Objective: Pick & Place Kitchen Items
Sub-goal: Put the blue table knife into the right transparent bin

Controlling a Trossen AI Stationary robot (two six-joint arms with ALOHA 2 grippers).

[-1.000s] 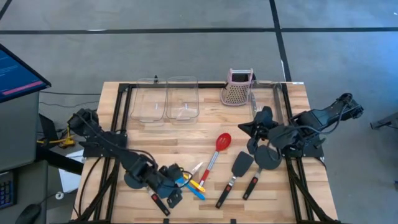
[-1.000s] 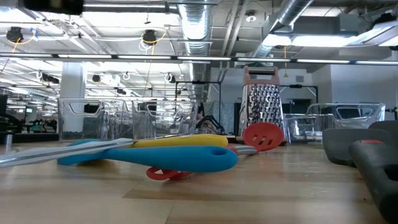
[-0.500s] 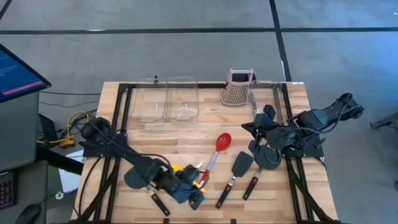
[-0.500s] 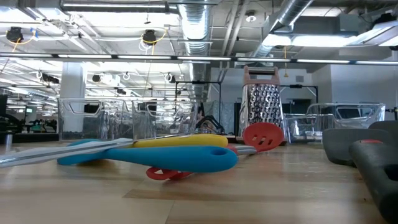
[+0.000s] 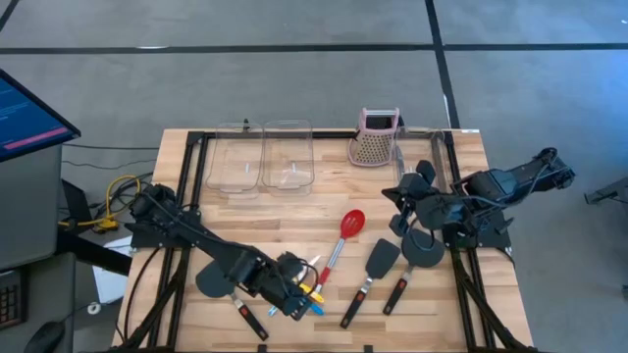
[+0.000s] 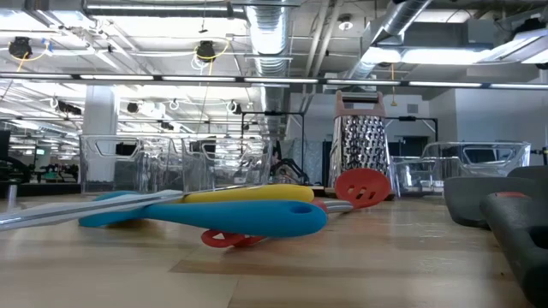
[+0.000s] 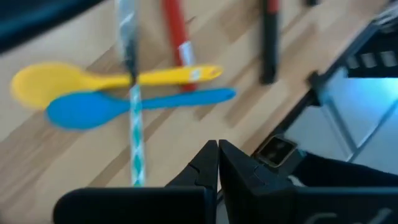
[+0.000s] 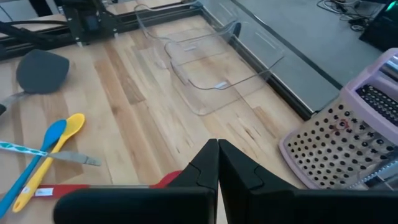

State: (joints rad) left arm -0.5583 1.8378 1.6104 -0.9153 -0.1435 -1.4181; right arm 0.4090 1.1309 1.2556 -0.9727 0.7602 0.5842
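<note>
A yellow spoon [image 7: 50, 84] and a blue spoon [image 7: 81, 111] lie side by side on the wooden table [image 5: 245, 221], with a knife with a patterned handle across them. They also show in the low view [image 6: 223, 218]. My left gripper [image 5: 294, 294] [image 7: 217, 152] is shut and hovers just beside them, toward the near edge, touching nothing. A red spoon [image 5: 345, 230] and two black spatulas [image 5: 378, 263] [image 5: 422, 253] lie mid-table. A third spatula [image 5: 211, 282] lies under my left arm. My right gripper [image 5: 402, 191] [image 8: 217, 152] is shut and empty above the table's right part.
Two clear plastic bins [image 5: 263, 162] stand at the far edge and a third [image 5: 424, 157] at the far right. The pink-topped metal grater [image 5: 375, 139] stands between them. Bare wood lies between the bins and the utensils. A monitor [image 5: 25, 113] stands off the table's left.
My left gripper has barely moved and is still beside the yellow and blue spoons. The utensils have stayed where they were.
</note>
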